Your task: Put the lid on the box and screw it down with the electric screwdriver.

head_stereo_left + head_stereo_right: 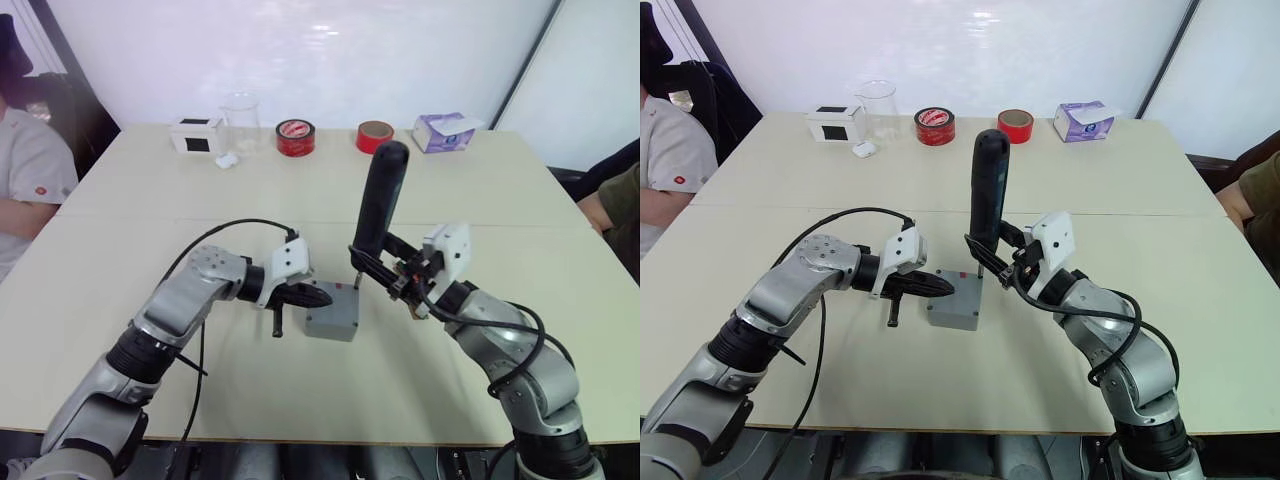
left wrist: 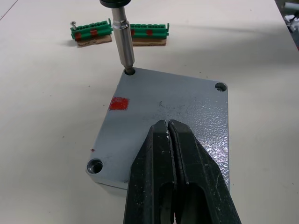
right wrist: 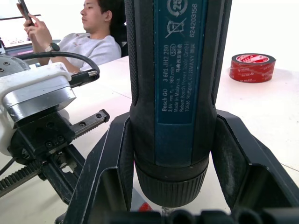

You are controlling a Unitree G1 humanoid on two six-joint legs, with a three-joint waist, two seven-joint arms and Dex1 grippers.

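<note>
Grey lid (image 2: 173,116) rigid, slick plastic, pinned by closed left gripper (image 2: 169,135); right gripper (image 3: 175,158) clamps driver (image 1: 380,205) mid-body, bit in corner hole.

Silver-grey jointed arms, black cables looping outside, white wrist housings, black two-fingered left tool (image 1: 300,297), black toothed racks

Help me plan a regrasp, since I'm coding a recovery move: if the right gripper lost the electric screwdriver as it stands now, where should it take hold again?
Grip the thick lower part of the electric screwdriver body, where the right gripper clamps it now. It stands nearly upright with its bit in a corner hole of the lid, so come in level from the robot's right, probably staying clear of the left gripper on the lid.
</note>
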